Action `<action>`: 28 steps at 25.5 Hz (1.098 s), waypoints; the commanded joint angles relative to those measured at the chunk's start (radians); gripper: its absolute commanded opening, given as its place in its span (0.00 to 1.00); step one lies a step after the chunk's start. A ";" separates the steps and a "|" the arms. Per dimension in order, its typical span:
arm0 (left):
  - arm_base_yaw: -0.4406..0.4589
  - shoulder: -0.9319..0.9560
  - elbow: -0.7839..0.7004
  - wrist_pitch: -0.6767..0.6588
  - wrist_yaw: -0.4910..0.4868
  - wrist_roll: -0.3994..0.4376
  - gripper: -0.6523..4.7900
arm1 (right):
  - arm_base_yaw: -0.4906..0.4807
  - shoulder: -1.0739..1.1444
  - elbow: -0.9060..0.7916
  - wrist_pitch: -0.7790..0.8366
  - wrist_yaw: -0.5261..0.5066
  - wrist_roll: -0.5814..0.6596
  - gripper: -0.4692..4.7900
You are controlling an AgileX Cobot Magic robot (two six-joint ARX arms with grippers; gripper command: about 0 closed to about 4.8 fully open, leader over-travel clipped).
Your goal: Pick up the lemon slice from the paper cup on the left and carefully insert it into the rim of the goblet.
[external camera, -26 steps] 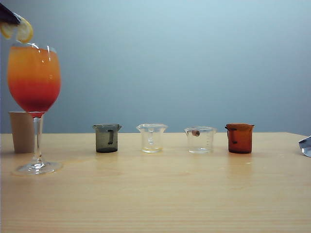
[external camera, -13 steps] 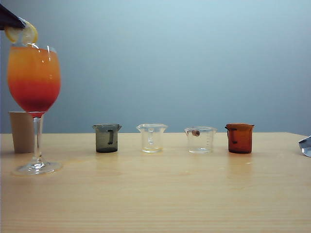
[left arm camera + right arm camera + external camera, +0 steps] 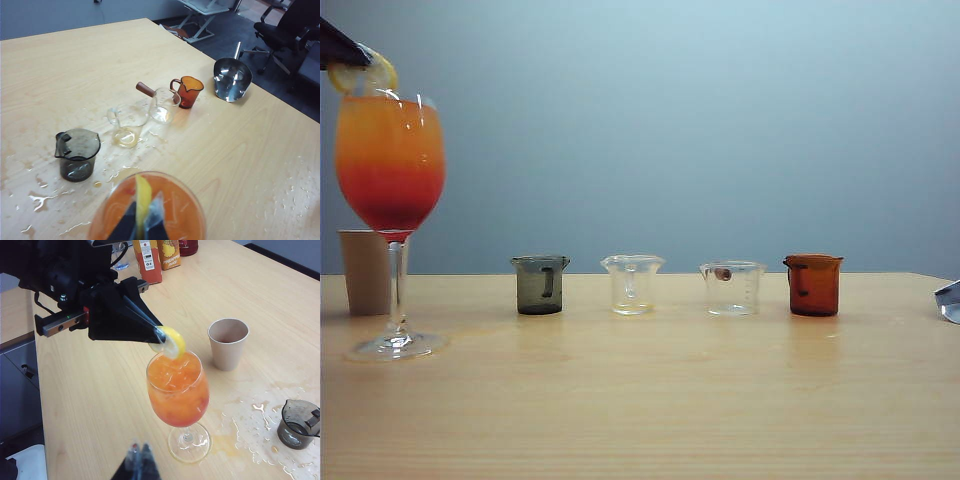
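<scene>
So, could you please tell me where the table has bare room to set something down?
The wide front strip before the goblet and the beaker row, grey to amber, is bare. Crowded: the paper cup behind the goblet, where the left pincer holds the lemon slice.

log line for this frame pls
left gripper: shut on lemon slice, just above goblet rim | right gripper: shut, idle high above the table | paper cup: empty

The wet wooden table carries goblet, paper cup and four beakers.
</scene>
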State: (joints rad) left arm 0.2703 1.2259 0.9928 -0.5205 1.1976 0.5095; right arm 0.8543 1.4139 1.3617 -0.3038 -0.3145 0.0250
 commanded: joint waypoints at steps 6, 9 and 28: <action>0.000 0.002 0.002 -0.021 0.010 0.067 0.11 | 0.001 -0.005 0.004 0.017 -0.002 0.001 0.08; 0.000 0.002 0.002 -0.017 0.010 0.067 0.11 | 0.000 -0.005 0.004 0.017 -0.002 0.001 0.08; 0.002 -0.030 0.003 -0.062 -0.046 0.067 0.11 | 0.000 -0.005 0.001 -0.008 -0.001 0.000 0.08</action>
State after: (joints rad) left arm 0.2703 1.2041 0.9928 -0.5850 1.1515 0.5720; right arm 0.8543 1.4139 1.3598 -0.3225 -0.3141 0.0250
